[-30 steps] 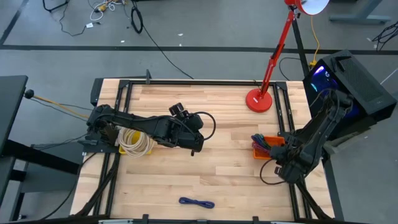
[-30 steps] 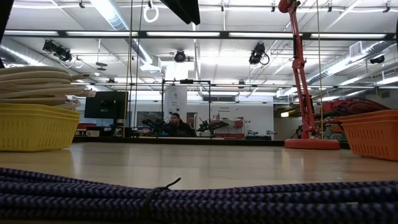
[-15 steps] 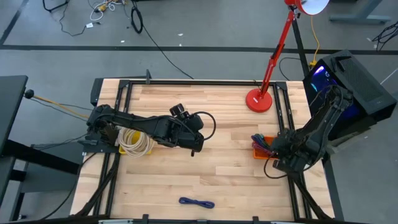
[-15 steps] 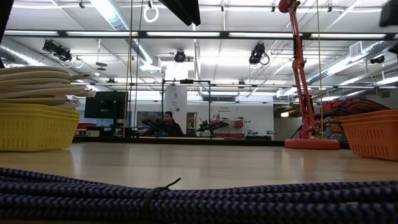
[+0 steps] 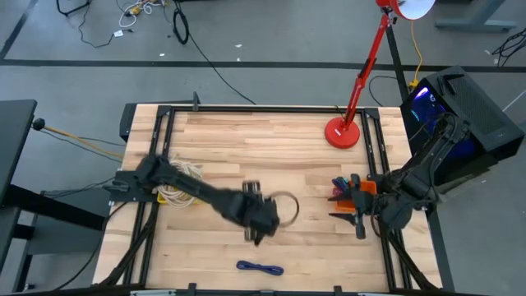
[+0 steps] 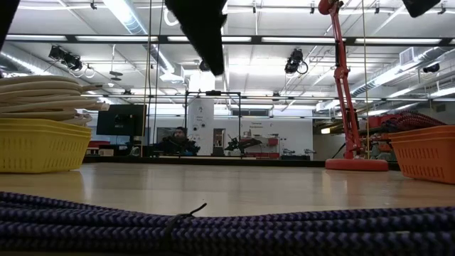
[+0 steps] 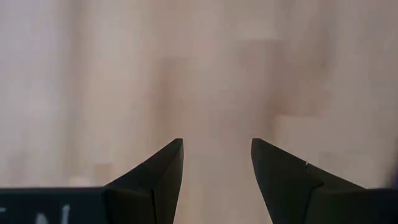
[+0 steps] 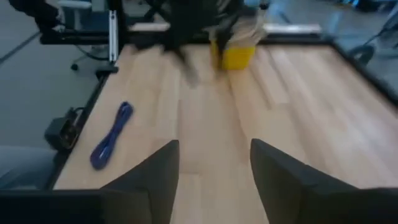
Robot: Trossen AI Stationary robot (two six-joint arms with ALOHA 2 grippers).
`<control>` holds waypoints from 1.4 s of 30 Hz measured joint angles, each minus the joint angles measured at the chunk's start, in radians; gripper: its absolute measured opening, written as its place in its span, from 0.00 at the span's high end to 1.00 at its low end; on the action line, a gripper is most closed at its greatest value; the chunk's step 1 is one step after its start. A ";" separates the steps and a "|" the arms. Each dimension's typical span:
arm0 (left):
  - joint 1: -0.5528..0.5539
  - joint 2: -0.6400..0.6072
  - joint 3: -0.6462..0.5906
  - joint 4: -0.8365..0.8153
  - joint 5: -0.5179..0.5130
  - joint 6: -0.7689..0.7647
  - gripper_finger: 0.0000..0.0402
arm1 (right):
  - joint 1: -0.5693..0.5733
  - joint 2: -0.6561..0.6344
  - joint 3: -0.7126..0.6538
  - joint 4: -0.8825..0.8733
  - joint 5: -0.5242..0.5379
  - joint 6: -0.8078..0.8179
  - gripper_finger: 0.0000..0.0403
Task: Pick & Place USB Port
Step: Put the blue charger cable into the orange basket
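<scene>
A blue-purple braided cable, tied in a bundle, lies flat on the wooden table near its near edge; it fills the foreground of the low view and shows in the right wrist view. Its plugs do not show. My left gripper hangs open, pointing steeply down, above bare wood just far of the bundle. My right gripper stands open beside the orange basket, pointing across the table toward its left edge, with nothing between its fingers.
A yellow basket heaped with white cable sits at mid-left. The orange basket at the right holds several cables. A red desk lamp's base stands at the far right. Bare wood lies between the baskets.
My left gripper has swung from the table's middle toward the near edge and down, nearer the blue bundle, mostly in the last half second. My right gripper has risen by the orange basket and tipped from pointing down to nearly level.
</scene>
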 joint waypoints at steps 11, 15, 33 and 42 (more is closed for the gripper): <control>-0.197 0.142 0.000 0.169 0.234 -0.112 0.51 | -0.001 0.000 -0.003 -0.009 0.058 0.012 0.53; -0.244 0.151 0.000 0.216 0.245 -0.187 0.51 | -0.001 0.000 -0.027 0.004 0.055 0.050 0.53; -0.240 0.221 0.000 0.240 0.270 -0.314 0.51 | 0.000 0.003 -0.052 0.096 -0.006 0.027 0.53; -0.221 0.264 0.000 0.269 0.329 -0.299 0.51 | -0.001 0.002 -0.052 0.109 -0.005 -0.016 0.53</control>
